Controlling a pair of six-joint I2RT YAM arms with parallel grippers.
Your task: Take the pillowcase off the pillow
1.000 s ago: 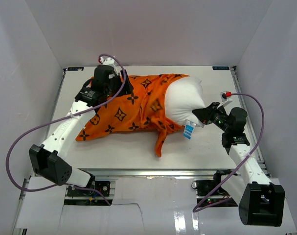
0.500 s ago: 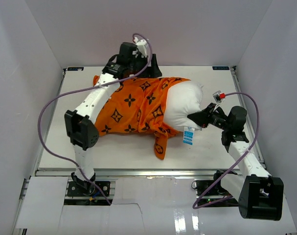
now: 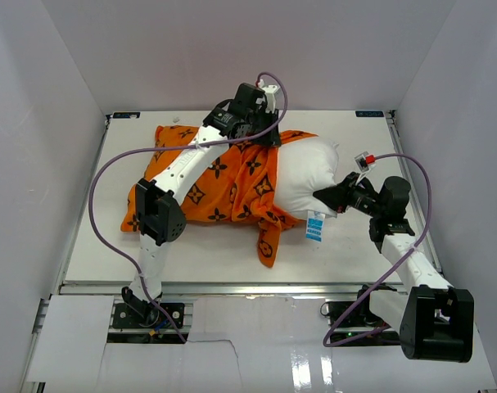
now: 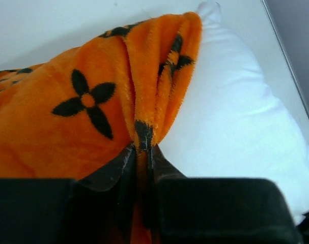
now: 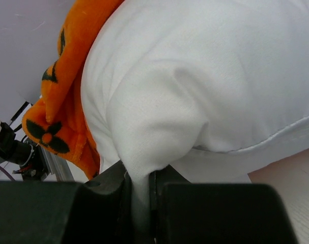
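plush orange pillowcase (image 3: 215, 180) fold pinched tight in left end effector (image 4: 143, 152); right end effector (image 5: 139, 180) clamped on a smooth bunched corner of the plump white pillow (image 3: 301, 176), half-bared, lying on desk (image 3: 354, 250)

On the table (image 3: 354, 246), the pillow (image 3: 309, 172) lies with its left part inside the pillowcase (image 3: 207, 192) and its right end outside, its tag (image 3: 315, 227) at the near edge.
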